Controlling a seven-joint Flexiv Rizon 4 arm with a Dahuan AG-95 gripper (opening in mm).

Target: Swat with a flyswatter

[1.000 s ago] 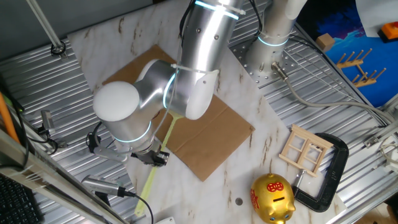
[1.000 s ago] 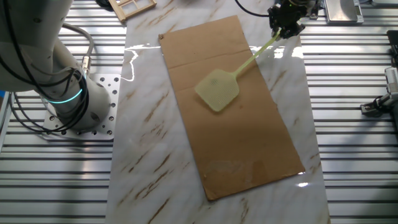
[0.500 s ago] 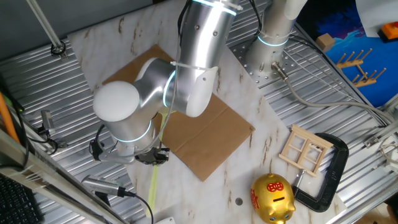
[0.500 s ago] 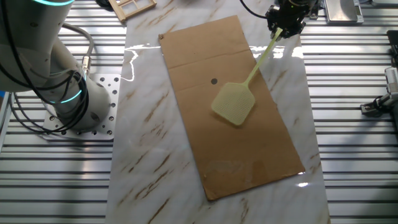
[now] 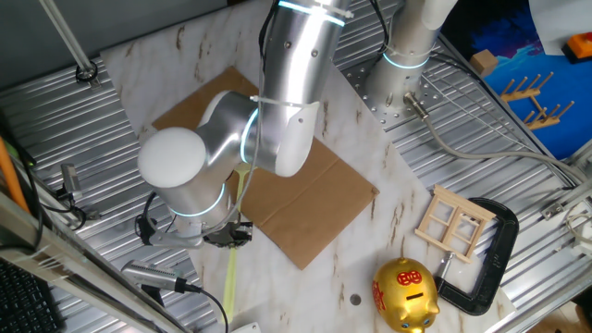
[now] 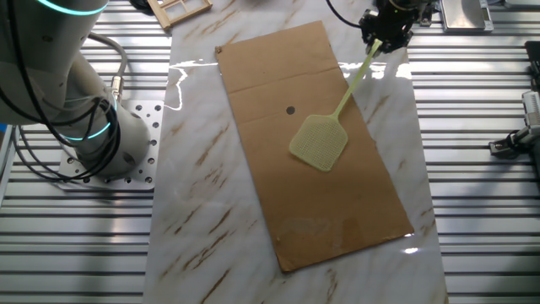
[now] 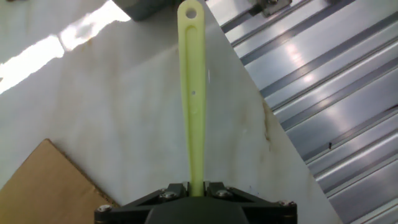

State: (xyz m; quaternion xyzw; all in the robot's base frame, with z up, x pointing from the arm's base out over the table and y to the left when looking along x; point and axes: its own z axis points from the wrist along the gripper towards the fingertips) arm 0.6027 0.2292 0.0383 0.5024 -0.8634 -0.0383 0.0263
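Observation:
The flyswatter point(image 6: 321, 142) is pale yellow-green, with its mesh head over the brown cardboard sheet point(image 6: 278, 76) and its thin handle running up to my gripper point(image 6: 384, 27). A small dark spot point(image 6: 290, 110) lies on the cardboard, up and left of the head. My gripper is shut on the handle. In the hand view the handle point(image 7: 193, 93) sticks out from between the fingers point(image 7: 176, 188), its end hole at the top, and the gripper point(image 7: 196, 190) clamps it. In the one fixed view the arm hides the head; the handle's tail point(image 5: 230, 282) shows below the gripper point(image 5: 227, 236).
A gold piggy bank point(image 5: 404, 294), a small wooden frame point(image 5: 453, 222) and a black clamp point(image 5: 490, 254) lie at the marble table's point(image 6: 202, 211) far side. The robot base point(image 6: 93, 135) stands beside the cardboard. Ribbed metal surrounds the table.
The swatter head swung down and right across the cardboard, uncovering the dark spot, then settled almost still. The gripper turned slightly and still holds the handle.

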